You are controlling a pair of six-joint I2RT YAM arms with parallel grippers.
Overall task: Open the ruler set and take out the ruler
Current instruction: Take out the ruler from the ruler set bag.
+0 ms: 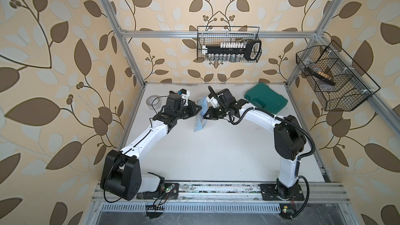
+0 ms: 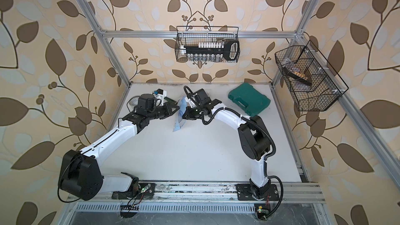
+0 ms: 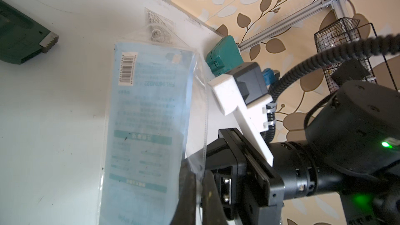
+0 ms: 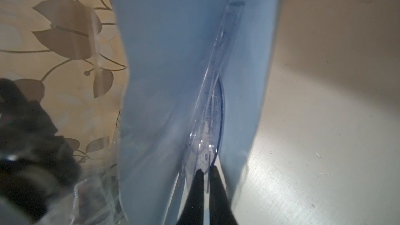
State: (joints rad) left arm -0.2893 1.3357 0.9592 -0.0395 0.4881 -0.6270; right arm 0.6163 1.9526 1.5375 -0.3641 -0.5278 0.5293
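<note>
Left gripper [image 3: 198, 193] is closed, pinching the clear edge of the ruler set [image 3: 147, 115], a blue-backed plastic pouch held between the two grippers. Right gripper [image 4: 207, 169] is closed on the near end of the clear ruler [image 4: 216, 66] inside the pouch. Farther off, behind the right gripper's wrist, lies a green case [image 1: 266, 100]. Behind the left gripper's wrist lies a tape roll [image 1: 153, 101].

White arms [image 1: 145, 136], black joints [image 1: 287, 139], perhaps small screws [image 1: 152, 126].
</note>
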